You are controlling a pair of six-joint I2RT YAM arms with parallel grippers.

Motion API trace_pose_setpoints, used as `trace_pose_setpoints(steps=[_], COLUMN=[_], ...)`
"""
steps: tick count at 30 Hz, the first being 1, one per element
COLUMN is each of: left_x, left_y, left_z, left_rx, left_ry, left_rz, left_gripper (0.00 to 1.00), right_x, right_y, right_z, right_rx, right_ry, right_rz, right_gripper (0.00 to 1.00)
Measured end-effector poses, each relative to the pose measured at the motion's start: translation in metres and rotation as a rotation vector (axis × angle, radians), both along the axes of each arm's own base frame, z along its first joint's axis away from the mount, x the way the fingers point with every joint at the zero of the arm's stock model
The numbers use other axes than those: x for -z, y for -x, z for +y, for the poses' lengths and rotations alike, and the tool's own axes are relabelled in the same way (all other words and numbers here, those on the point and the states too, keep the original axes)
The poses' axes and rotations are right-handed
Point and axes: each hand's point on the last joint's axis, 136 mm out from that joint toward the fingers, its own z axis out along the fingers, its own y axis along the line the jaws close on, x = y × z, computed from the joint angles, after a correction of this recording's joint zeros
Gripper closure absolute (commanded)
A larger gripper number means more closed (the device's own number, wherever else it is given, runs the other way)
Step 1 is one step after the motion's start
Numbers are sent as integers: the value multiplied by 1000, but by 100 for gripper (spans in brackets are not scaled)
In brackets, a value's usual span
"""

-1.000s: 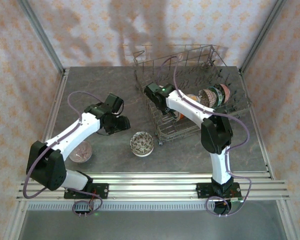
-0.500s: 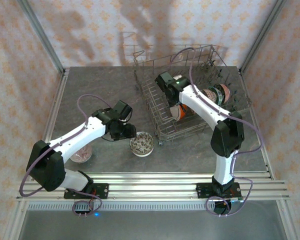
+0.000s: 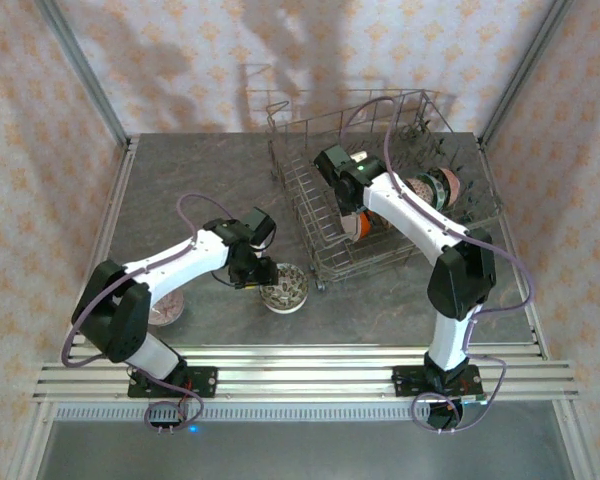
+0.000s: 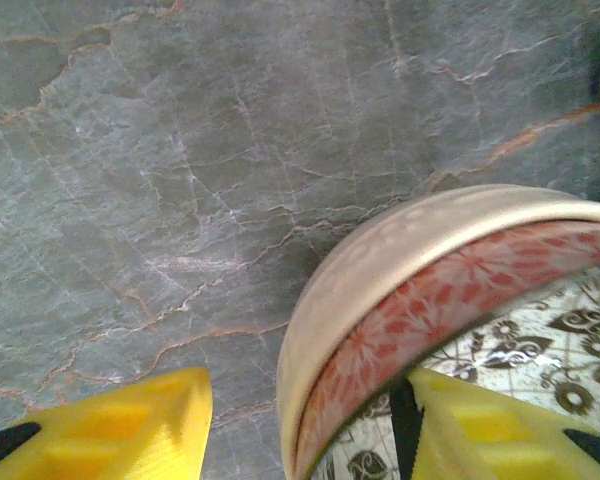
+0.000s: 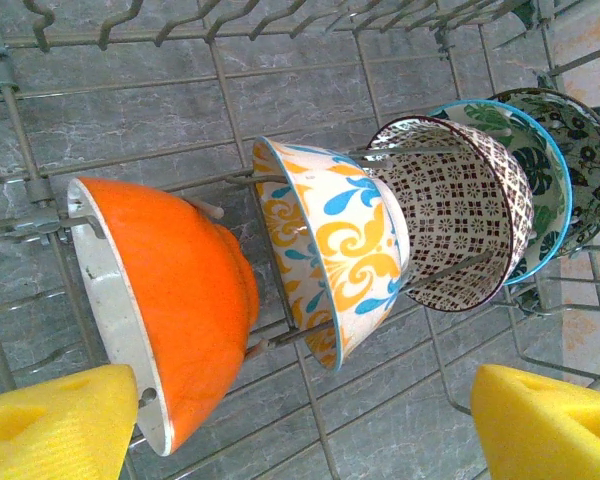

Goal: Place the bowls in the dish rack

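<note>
While the right arm has pulled back from the bowls it was near a moment ago, the left arm has swung over to the small round cream bowl with the red flower band point(image 3: 284, 288) on the grey stone table point(image 3: 200, 180). The left gripper point(image 4: 300, 430) is about half open and holds nothing. One yellow finger point(image 4: 110, 425) is outside the bowl's wall and the other is inside it. I think a squeeze comes next, so this bowl is about to be picked up.

The right gripper point(image 5: 300, 430) is wide open, with nothing in it, up over the big grey wire dish rack point(image 3: 290, 175). Five bowls stand on edge in the rack in a row: an orange one point(image 5: 180, 300), a white one with yellow and blue swirls point(image 5: 340, 260), a brown dotted one point(image 5: 450, 210), a blue-rimmed leafy one point(image 5: 535, 165) and a dark green leafy one point(image 5: 585, 150). One pink-brown bowl point(image 3: 170, 308) sits on the table by the left arm.
</note>
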Motion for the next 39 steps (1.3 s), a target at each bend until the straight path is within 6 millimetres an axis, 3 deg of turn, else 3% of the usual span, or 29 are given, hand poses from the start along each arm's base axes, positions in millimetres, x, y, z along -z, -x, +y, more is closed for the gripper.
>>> trace_pose_setpoints(steps=[10,19,29,39], left_x=[4,2,-15,-9], left_y=[-5,-11,-18,-13], left_z=[-1,8,52,56], left_rx=[-19,-70,-256,-273], left_ry=[-6,-52,-94,-108], left_rz=[-7,-44,-144,-130], left_gripper=[73,84,79,73], right_x=[-3,-3,-3,-3], right_y=[1,1,0,1], right_z=[0,0,0,0], right_rx=[0,0,0,0], right_ry=[-4,-4,-4,-5], right_rz=[-5,-5,-6,-5], right_gripper=[14,14,14,13])
